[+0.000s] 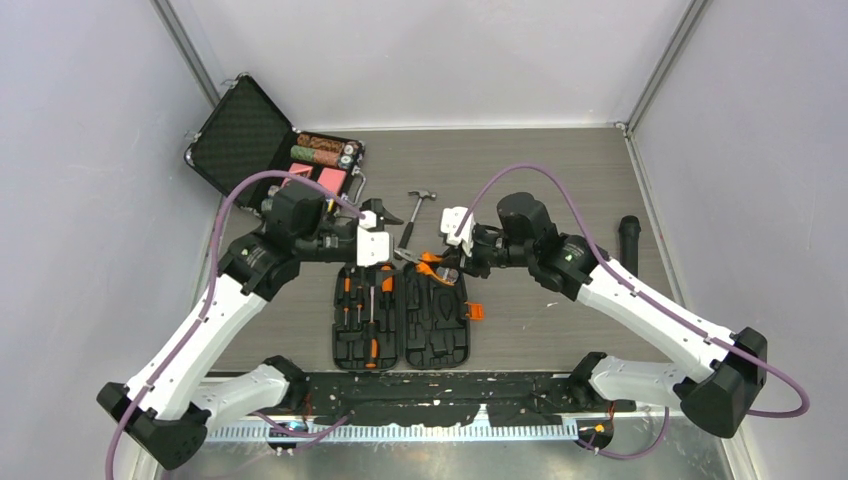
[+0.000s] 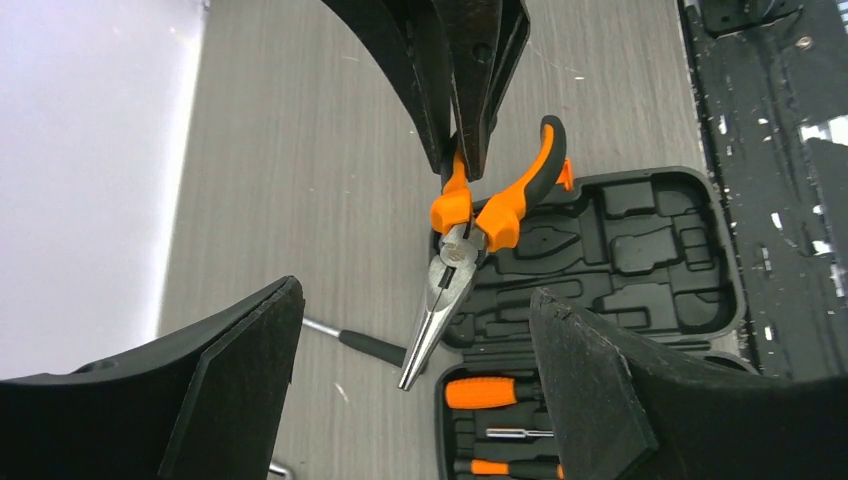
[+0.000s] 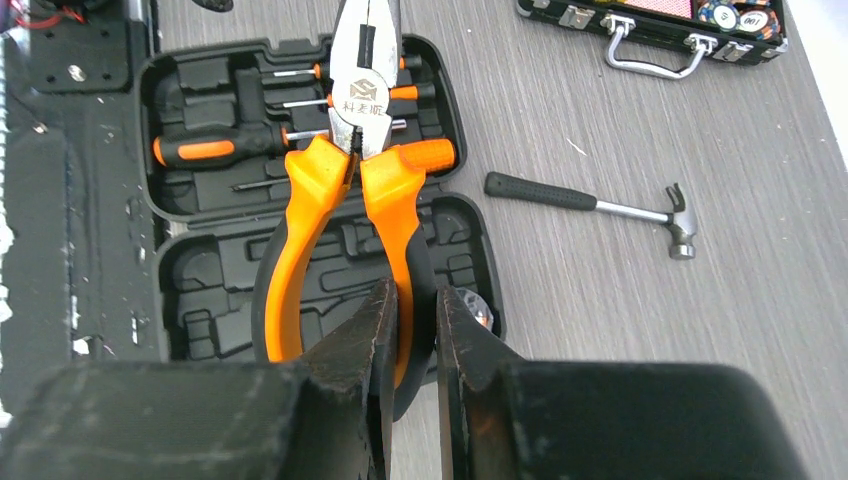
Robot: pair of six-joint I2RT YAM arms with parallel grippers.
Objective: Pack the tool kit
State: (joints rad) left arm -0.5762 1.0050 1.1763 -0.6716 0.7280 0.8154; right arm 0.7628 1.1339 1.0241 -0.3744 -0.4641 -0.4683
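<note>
The pliers point(image 3: 358, 110) bear a diamond logo over three Chinese characters, perhaps 科麦斯, near the joint.

The left arm point(image 1: 190, 335) and right arm point(image 1: 650, 310) wear white shells with black joints. A purple cable point(image 1: 228, 205) loops along each, and the fingers point(image 3: 350, 350) are matte black.

In the right wrist view the pliers point(image 3: 365, 100) lose their nose tip past the top edge and both handle ends behind the right gripper point(image 3: 413, 300), while in the left wrist view the hammer's head is hidden behind a finger point(image 2: 230, 390) of the left gripper point(image 2: 415, 292).
</note>
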